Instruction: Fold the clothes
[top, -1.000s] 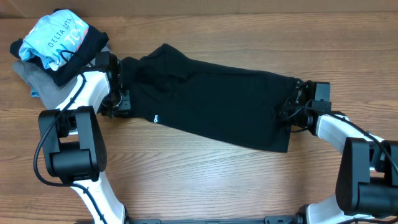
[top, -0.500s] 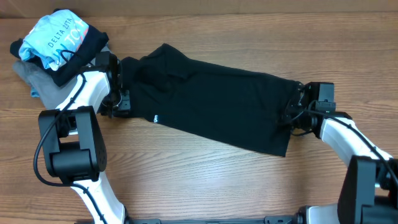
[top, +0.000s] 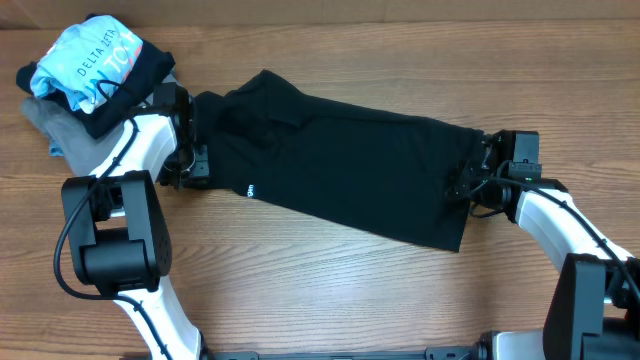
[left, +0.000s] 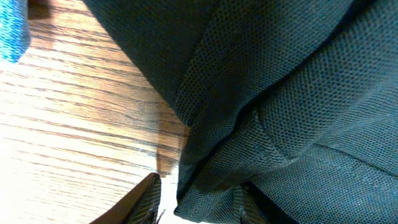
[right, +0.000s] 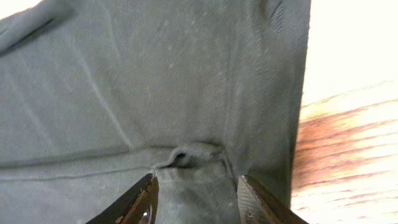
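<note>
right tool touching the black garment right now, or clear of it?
Clear of it. In the right wrist view the black garment lies under the open fingers of the right tool, pressing against neither inner face.

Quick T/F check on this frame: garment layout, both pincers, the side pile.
1. The black garment lies stretched long between the left pincer and the right pincer. True.
2. The light-blue shirt lies on top of the black garment. False: it sits on a separate pile at the upper-left corner of the overhead view.
3. A small white logo shows near the garment's hem, close to the left pincer. True.
4. The right pincer hangs over bare table. False: the right wrist view shows black fabric under its fingers, at the garment's right end.
5. The garment is folded into a compact square. False: it is one long strip.
</note>
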